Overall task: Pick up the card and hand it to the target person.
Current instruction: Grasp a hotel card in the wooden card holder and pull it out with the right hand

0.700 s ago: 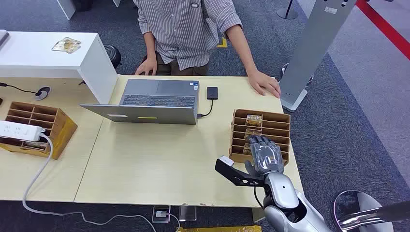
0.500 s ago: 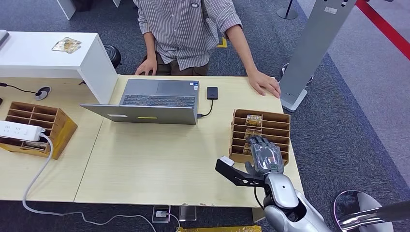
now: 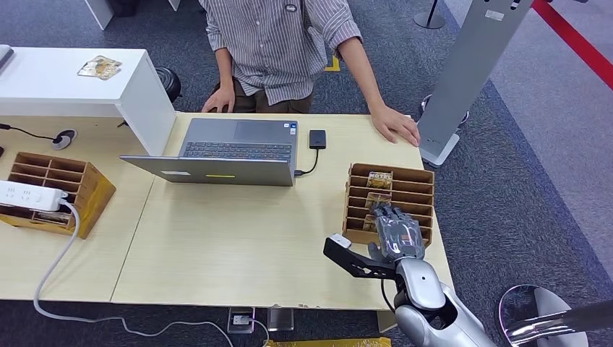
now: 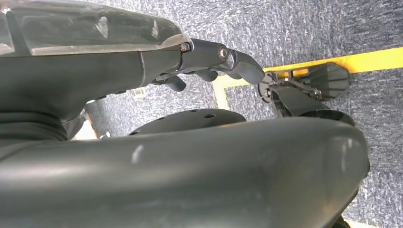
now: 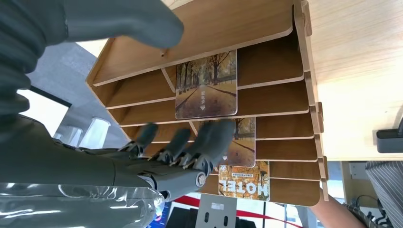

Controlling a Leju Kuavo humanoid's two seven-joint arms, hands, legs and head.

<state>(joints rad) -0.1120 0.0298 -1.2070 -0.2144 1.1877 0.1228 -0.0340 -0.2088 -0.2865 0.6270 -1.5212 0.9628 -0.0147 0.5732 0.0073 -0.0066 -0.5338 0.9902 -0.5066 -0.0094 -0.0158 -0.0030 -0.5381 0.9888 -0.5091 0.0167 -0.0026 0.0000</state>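
Office: laptop (image 3: 238, 148), desk (image 3: 217, 246), carpet (image 3: 520, 188)

card rack (image 5: 266, 95): matt wood | cards (image 5: 206, 85): glossy print | robot hand (image 3: 396, 235): smooth grey plastic | floor (image 3: 520, 181): rough carpet

light: bright, even, overhead | shadows: soft | head view: sharp | wrist views: near parts blurred

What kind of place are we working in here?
Likely a hotel reception desk mock-up: a slotted wooden card rack holding cards, one printed HOTEL, a laptop, and a person waiting across the table.
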